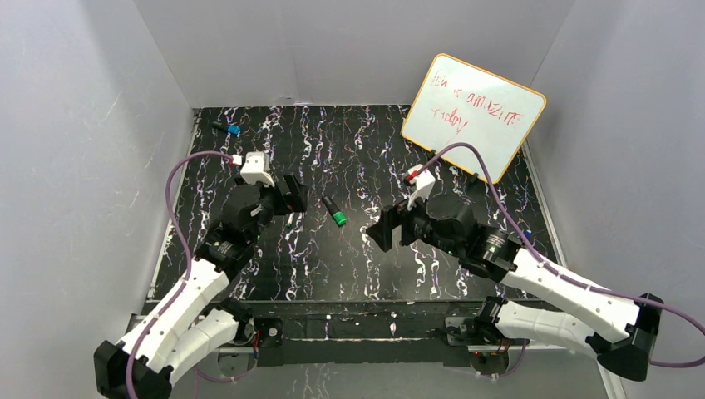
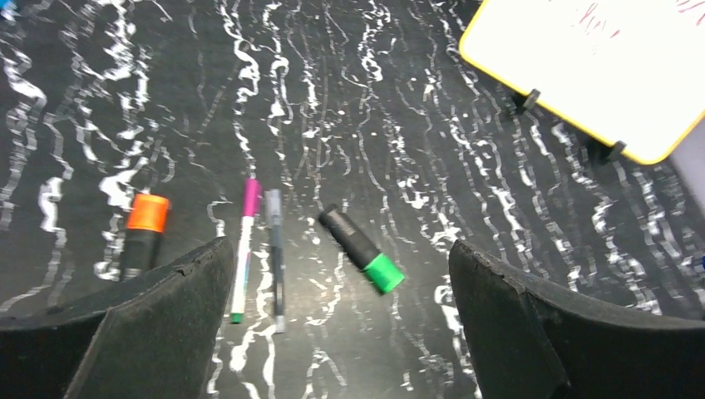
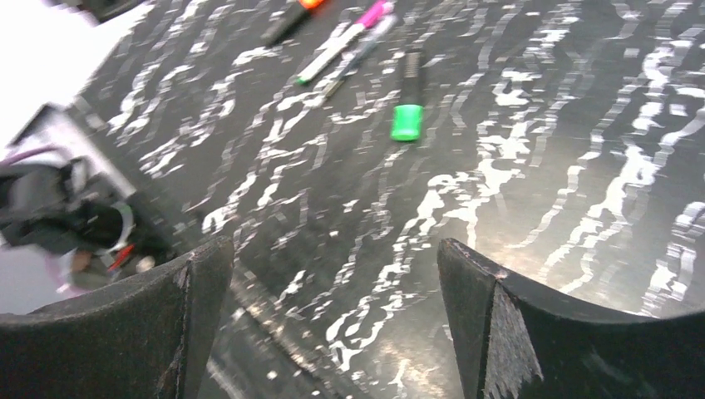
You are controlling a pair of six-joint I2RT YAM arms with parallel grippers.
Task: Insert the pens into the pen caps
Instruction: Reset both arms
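A short black marker with a green end [image 1: 334, 212] lies mid-table between my two grippers. The left wrist view shows it [image 2: 362, 249] beside a dark slim pen [image 2: 274, 258], a white slim pen with a pink end [image 2: 244, 253] and a black marker with an orange end [image 2: 144, 234]. My left gripper [image 1: 287, 197] [image 2: 339, 287] is open and empty above them. My right gripper [image 1: 381, 229] [image 3: 332, 249] is open and empty, right of the green marker [image 3: 407, 104]. A blue cap [image 1: 234, 130] lies at the far left.
A yellow-framed whiteboard [image 1: 474, 115] with red writing stands at the back right on small black feet. The black marbled mat [image 1: 357, 274] is walled in by grey panels. A small blue object [image 1: 529, 235] lies by the right arm.
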